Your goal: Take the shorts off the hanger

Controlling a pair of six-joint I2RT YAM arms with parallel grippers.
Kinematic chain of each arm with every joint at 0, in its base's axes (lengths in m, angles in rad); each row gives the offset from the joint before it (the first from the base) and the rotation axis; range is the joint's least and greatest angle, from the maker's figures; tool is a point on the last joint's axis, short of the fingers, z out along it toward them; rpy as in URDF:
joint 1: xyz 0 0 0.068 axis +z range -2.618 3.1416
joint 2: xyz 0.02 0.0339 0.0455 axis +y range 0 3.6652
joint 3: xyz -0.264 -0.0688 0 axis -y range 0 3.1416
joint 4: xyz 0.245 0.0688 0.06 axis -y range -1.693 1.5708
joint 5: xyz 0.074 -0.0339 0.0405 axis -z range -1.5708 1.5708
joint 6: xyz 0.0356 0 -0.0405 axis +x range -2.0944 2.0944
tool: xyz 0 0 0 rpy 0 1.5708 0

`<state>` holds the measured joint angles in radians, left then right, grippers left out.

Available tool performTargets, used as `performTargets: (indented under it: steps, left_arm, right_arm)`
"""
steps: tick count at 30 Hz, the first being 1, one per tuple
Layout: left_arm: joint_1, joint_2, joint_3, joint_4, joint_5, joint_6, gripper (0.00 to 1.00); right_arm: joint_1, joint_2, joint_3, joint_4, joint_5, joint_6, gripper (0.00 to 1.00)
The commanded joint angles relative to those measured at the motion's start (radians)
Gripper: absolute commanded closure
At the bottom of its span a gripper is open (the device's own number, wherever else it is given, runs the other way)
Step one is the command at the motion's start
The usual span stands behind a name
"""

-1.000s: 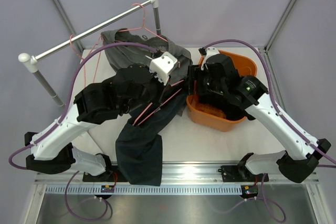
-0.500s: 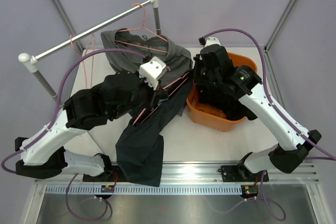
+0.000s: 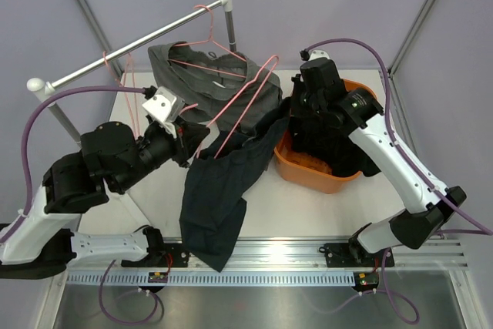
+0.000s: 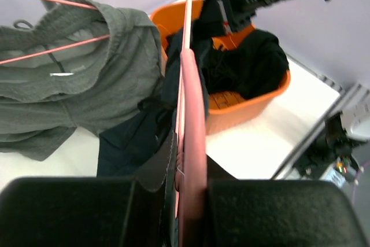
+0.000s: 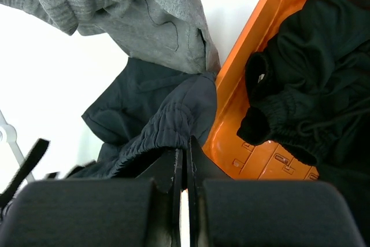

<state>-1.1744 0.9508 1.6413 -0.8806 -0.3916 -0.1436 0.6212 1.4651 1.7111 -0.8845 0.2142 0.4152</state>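
Observation:
A pink hanger [image 3: 246, 98] is clamped in my shut left gripper [image 3: 187, 123], its wire running between the fingers [image 4: 191, 154]. The dark navy shorts [image 3: 219, 190] droop from beside the basket down to the table's front edge. My right gripper [image 3: 289, 122] is shut at their gathered waistband [image 5: 167, 120], the fingertips [image 5: 185, 143] pinching its edge. Mid-grey shorts [image 3: 192, 67] hang on a second pink hanger [image 3: 212, 40] from the rail. Black shorts [image 3: 339, 144] lie in the orange basket [image 3: 308, 175].
The clothes rail [image 3: 131, 48] crosses the back left on two posts, with an empty pink hanger [image 3: 127, 82] near its left end. The basket's wall [image 5: 254, 56] is right beside my right fingers. Purple cables loop over both arms.
My left gripper has pulled the pink hanger left, away from the basket. My right gripper went from open to shut at the navy waistband.

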Motion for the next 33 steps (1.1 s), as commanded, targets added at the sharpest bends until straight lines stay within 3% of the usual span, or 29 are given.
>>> performTargets:
  steps: [1, 6, 9, 13, 16, 19, 23, 27, 30, 33]
  left_arm:
    - [-0.005, 0.016, -0.043, 0.202, -0.13, -0.016, 1.0]
    - [-0.002, 0.081, -0.026, 0.527, -0.34, 0.116, 1.0]
    - [0.001, 0.193, 0.089, 0.624, -0.389, 0.209, 1.0]
    - [0.024, 0.341, 0.297, 0.596, -0.4, 0.254, 1.0]
    - [0.076, 0.407, 0.445, 0.473, -0.371, 0.207, 1.0]
    - [0.09, 0.385, 0.396, 0.473, -0.368, 0.196, 1.0]
    - [0.116, 0.323, 0.214, 0.463, -0.346, 0.148, 1.0]
    - [0.119, 0.269, 0.067, 0.44, -0.322, 0.072, 1.0]
    - [0.119, 0.223, -0.055, 0.448, -0.302, 0.033, 1.0]
    - [0.119, 0.194, -0.124, 0.453, -0.296, 0.007, 1.0]
  right_arm:
    - [0.023, -0.058, 0.005, 0.024, -0.01, -0.012, 1.0]
    - [0.095, -0.1, 0.079, -0.039, -0.027, -0.032, 1.0]
    - [0.147, -0.109, 0.136, -0.085, -0.042, -0.049, 1.0]
    - [0.179, -0.141, 0.192, -0.103, -0.021, -0.062, 1.0]
    - [0.178, -0.131, 0.331, -0.151, 0.098, -0.099, 1.0]
    - [0.178, -0.091, 0.541, -0.185, 0.23, -0.13, 1.0]
    - [0.179, -0.042, 0.816, -0.156, 0.368, -0.232, 1.0]
    - [0.178, -0.087, 0.79, 0.133, 0.638, -0.425, 1.0]
    - [0.175, -0.152, 0.552, 0.643, 0.758, -0.695, 1.0]
    - [0.137, -0.093, 0.576, 0.756, 0.766, -0.822, 1.0]
